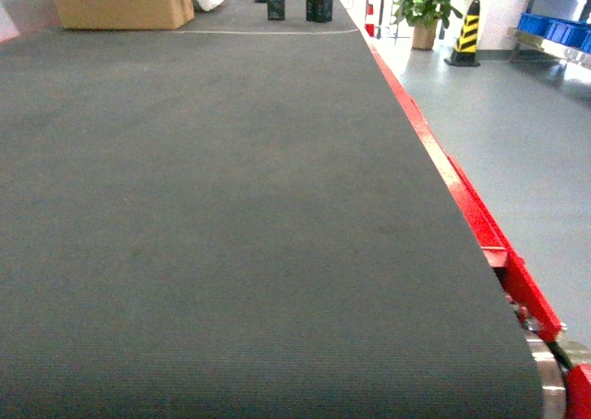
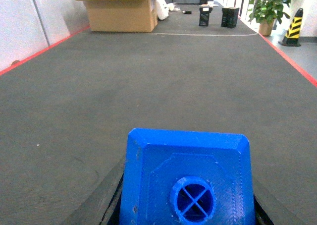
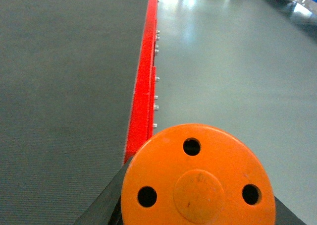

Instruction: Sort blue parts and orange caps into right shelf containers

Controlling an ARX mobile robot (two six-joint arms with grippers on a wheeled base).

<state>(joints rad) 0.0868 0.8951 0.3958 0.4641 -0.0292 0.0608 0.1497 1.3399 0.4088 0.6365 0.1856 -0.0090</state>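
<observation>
- Conveyor belt (image 1: pixel 231 234) fills left and centre of head view; side rail (image 1: pixel 462 193) along its right edge, floor (image 1: pixel 526 133) beyond.
- Cardboard boxes (image 1: pixel 120 2) at far left end of belt; two small boxes (image 1: pixel 319 4) right of them.
- Potted plant (image 1: pixel 427 8) and traffic cone (image 1: pixel 466 36) on floor, far right; containers (image 1: pixel 554 29) on right shelf (image 1: pixel 554 45) further right.

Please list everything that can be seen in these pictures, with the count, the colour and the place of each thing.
blue part: one, bright blue, between the left gripper's fingers, left wrist view
orange cap: one, orange, three holes on top, between the right gripper's fingers, right wrist view
conveyor belt: one, dark grey, red side rail
cardboard boxes: several, brown, far end of belt
black boxes: two, far end of belt
potted plant: one, green, on the floor
traffic cone: one, yellow and black, beside the plant
containers: blue, count unclear, on the right shelf
grippers: only dark finger edges show
</observation>
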